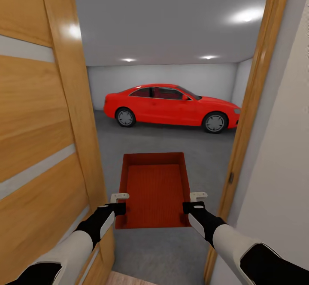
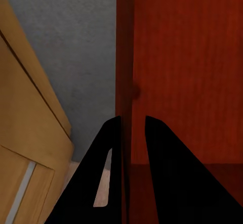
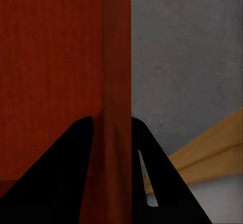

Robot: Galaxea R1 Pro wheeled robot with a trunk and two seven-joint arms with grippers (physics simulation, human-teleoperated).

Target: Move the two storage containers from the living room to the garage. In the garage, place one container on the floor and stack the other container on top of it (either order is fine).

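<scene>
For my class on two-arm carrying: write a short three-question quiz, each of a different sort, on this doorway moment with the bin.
1. True or false: the left gripper and right gripper each clamp a side wall of the bin.
2. What stands at the far wall of the garage? A) a sofa B) a red car C) a cabinet
3. Fill in: the open wooden door is on the robot's ____ side.

Key: 1 true; 2 B; 3 left.

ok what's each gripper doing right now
Left gripper: shut on the left wall of the orange-red ribbed open-top bin.
Right gripper: shut on its right wall.
</scene>
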